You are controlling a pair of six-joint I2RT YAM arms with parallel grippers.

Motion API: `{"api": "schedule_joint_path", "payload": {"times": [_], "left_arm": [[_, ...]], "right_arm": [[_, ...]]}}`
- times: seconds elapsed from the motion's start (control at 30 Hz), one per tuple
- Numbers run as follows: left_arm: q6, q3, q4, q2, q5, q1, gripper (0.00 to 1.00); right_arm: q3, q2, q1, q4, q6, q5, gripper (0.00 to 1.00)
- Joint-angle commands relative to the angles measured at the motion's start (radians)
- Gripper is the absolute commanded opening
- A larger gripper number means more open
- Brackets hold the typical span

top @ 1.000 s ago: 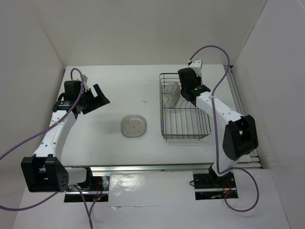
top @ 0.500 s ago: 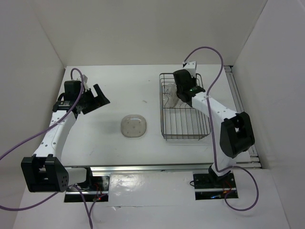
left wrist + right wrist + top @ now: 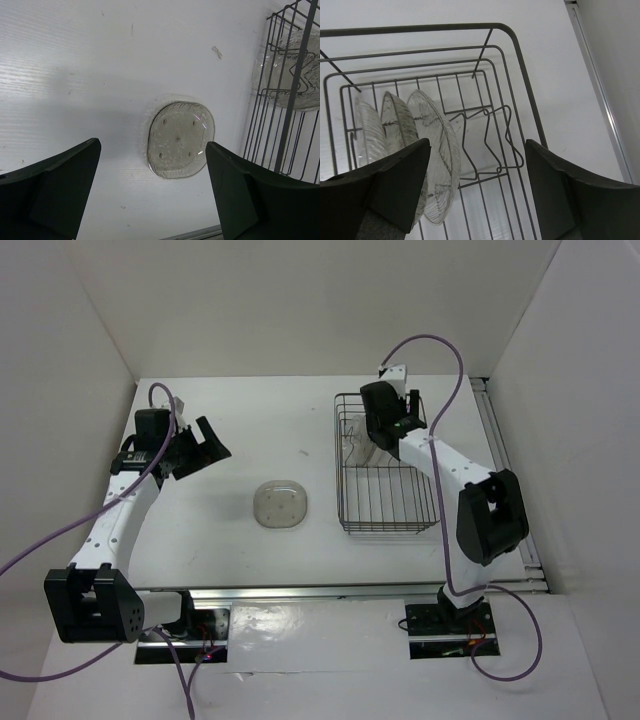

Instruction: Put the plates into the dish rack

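- Right gripper (image 3: 477, 187): gaping, empty, over dark wire dish rack (image 3: 390, 502).
- Left gripper (image 3: 152, 197): gaping, empty.
- Flat greyish translucent plate (image 3: 180, 140): we risk fingers skidding off its low rim.

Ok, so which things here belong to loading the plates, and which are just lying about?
Belongs to the job:
dark wire dish rack
three translucent plastic plates standing in it
greyish rounded-square plate flat on the white table

Just lying about:
small pale scrap on that table
purple cables
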Motion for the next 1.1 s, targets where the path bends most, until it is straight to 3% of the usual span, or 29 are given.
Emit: {"api": "schedule_joint_path", "payload": {"times": [0.0, 0.1, 0.23, 0.4, 0.57, 0.83, 0.93, 1.07], "left_arm": [[-0.009, 0.044, 0.011, -0.004, 0.014, 0.005, 1.0], [-0.009, 0.035, 0.011, -0.004, 0.014, 0.005, 1.0], [0.0, 0.035, 0.02, 0.021, 0.057, 0.005, 1.0], [0.028, 0.047, 0.042, 0.18, 0.139, -0.027, 1.0], [0.071, 0.001, 0.032, 0.243, 0.064, -0.11, 1.0], [0.056, 0.001, 0.002, 0.355, -0.097, -0.272, 0.96], [0.029, 0.01, -0.023, 0.381, -0.206, -0.283, 0.92], [0.029, 0.01, -0.035, 0.427, -0.231, -0.283, 0.91]], "right_arm": [[0.074, -0.04, -0.009, 0.029, 0.007, -0.032, 0.84], [0.083, -0.109, -0.019, 0.007, 0.016, -0.055, 0.84], [0.043, -0.253, -0.019, 0.007, 0.035, -0.197, 0.91], [0.043, -0.353, -0.019, -0.065, 0.035, -0.382, 0.93], [-0.015, -0.437, 0.0, -0.056, 0.035, -0.532, 0.94], [-0.015, -0.459, 0.02, -0.046, 0.025, -0.588, 0.94], [-0.024, -0.482, 0.02, -0.046, 0.025, -0.609, 0.94], [-0.024, -0.502, 0.02, -0.046, 0.025, -0.627, 0.94]]}}
